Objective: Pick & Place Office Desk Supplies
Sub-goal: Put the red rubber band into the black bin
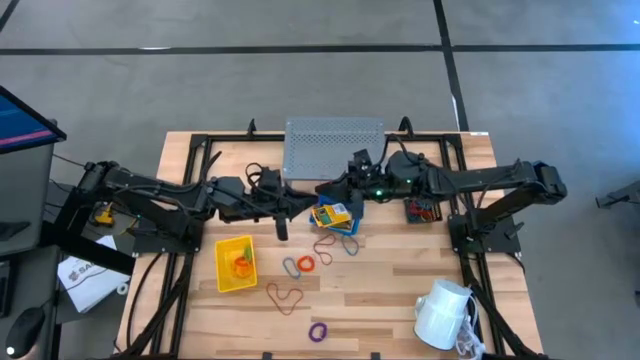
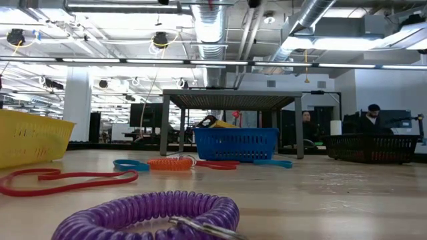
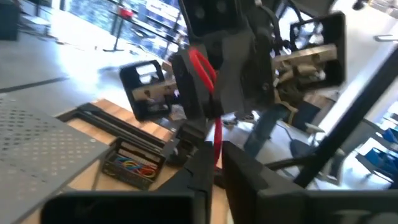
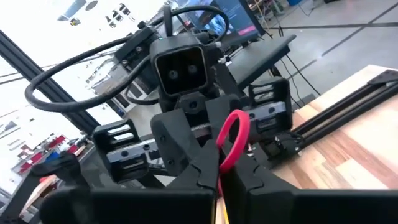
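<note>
Red loop stretched between both claws, right claw clenched on it, left claw gripping it too

From where I stand, almost nothing here can be read. A white sheet or bag lying beside the surface's left edge carries dark block letters, but they are too small and partly hidden to spell out. The yellow packets in the blue bin have print on them, and the monitor at the far left glows with coloured bands, yet no word, number or brand on either is legible.
</note>
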